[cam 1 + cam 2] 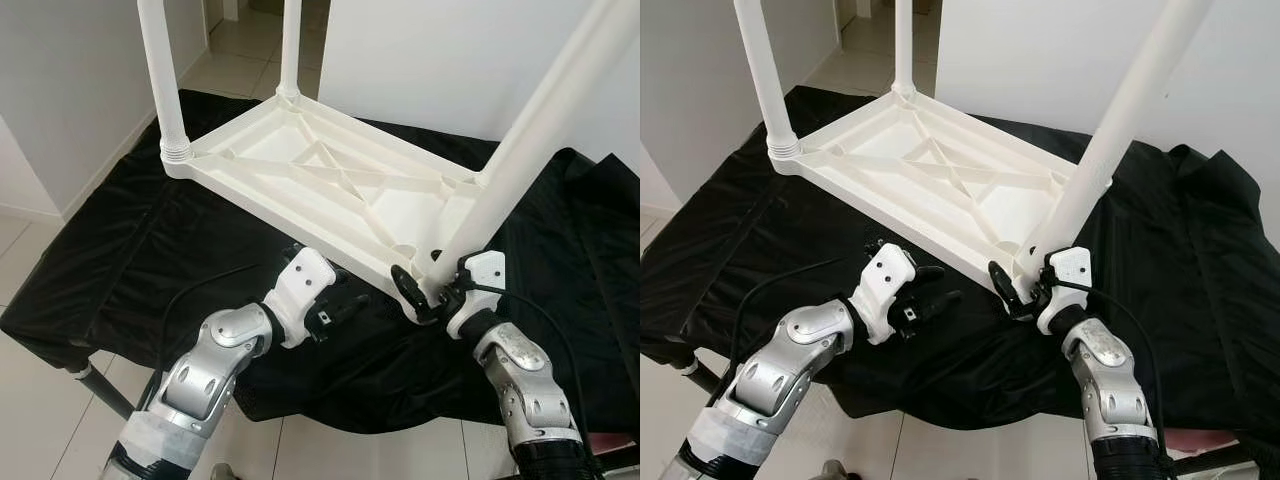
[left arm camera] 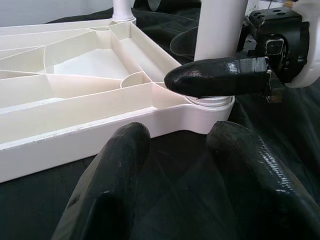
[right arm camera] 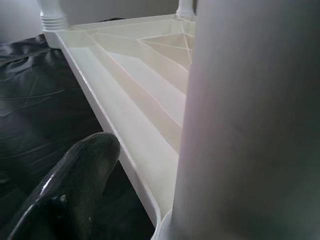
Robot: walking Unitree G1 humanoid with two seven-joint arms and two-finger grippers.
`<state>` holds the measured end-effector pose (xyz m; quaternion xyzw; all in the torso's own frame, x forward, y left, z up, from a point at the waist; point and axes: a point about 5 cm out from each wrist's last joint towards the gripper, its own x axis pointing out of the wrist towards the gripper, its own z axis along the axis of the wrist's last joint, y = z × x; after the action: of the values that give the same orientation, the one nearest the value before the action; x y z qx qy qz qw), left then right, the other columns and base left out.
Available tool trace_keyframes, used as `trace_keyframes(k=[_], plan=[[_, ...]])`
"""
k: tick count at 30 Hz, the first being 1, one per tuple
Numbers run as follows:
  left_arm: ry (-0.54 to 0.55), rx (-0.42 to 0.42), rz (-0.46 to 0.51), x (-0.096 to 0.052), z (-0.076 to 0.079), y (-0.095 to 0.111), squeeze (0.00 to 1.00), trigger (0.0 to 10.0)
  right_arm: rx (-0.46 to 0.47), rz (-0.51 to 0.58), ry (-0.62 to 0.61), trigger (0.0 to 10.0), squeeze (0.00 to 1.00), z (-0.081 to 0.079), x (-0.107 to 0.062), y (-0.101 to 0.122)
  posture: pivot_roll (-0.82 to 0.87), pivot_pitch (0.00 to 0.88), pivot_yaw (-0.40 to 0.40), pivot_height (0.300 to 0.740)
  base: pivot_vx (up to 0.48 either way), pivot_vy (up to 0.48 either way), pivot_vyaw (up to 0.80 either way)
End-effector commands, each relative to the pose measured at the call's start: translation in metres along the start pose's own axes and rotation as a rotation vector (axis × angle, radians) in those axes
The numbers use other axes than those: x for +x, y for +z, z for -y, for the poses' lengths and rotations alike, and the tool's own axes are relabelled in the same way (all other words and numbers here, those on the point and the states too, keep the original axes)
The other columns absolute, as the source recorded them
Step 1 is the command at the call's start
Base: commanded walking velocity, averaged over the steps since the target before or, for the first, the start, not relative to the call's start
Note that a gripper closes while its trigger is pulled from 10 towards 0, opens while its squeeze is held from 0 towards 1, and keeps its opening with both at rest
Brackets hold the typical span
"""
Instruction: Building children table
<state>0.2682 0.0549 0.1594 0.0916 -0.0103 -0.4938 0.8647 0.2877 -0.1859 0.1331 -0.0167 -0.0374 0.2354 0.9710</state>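
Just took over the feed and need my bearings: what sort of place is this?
Probably a room in a home: white walls, pale tiled floor, and a black cloth draped over a low surface, with the upturned white table top on it.

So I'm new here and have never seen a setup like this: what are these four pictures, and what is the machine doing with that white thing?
It is a humanoid robot with two silver arms, each ending in a gripper of two black fingers. The two wide pictures come from a camera pair on its head, looking down; the two close ones come from a camera on each wrist, looking along that gripper's fingers.

A white plastic children's table top lies upside down on a black cloth covering a work surface. Four legs stand up from its corners. The right gripper is open around the base of the near leg, where it meets the corner socket. The left gripper hovers open just off the near edge, holding nothing; the left wrist view shows its fingers pointing toward that same corner.
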Motion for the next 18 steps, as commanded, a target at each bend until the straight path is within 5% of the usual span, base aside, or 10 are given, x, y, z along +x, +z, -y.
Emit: trace_keyframes(k=[1, 6, 7, 8, 18], plan=[[0.016, -0.004, -0.010, 0.001, 0.002, -0.001, 0.00, 10.0, -0.011, -0.025, 0.105, 10.0, 0.00, -0.004, 0.008, -0.005, 0.02, 0.053, -0.094, 0.740, 0.000, 0.000, 0.00], [0.014, -0.003, -0.009, 0.002, 0.002, -0.001, 0.00, 10.0, -0.026, -0.030, 0.132, 10.0, 0.00, -0.002, 0.012, -0.005, 0.02, 0.049, -0.094, 0.740, 0.000, 0.000, 0.00], [0.014, -0.001, -0.006, 0.003, 0.002, 0.000, 0.00, 10.0, -0.039, -0.029, 0.151, 3.9, 0.00, 0.000, 0.017, -0.005, 0.03, 0.040, -0.094, 0.740, 0.000, 0.000, 0.00], [0.015, 0.003, -0.003, 0.003, 0.000, 0.001, 0.00, 10.0, -0.045, -0.029, 0.167, 0.0, 0.00, 0.001, 0.020, -0.005, 0.03, 0.036, -0.099, 0.740, 0.000, 0.000, 0.00], [0.027, 0.005, 0.000, 0.003, -0.001, 0.001, 0.00, 10.0, -0.021, -0.032, 0.195, 0.0, 0.00, 0.004, 0.020, -0.006, 0.03, 0.038, -0.106, 0.740, 0.000, 0.000, 0.00]])
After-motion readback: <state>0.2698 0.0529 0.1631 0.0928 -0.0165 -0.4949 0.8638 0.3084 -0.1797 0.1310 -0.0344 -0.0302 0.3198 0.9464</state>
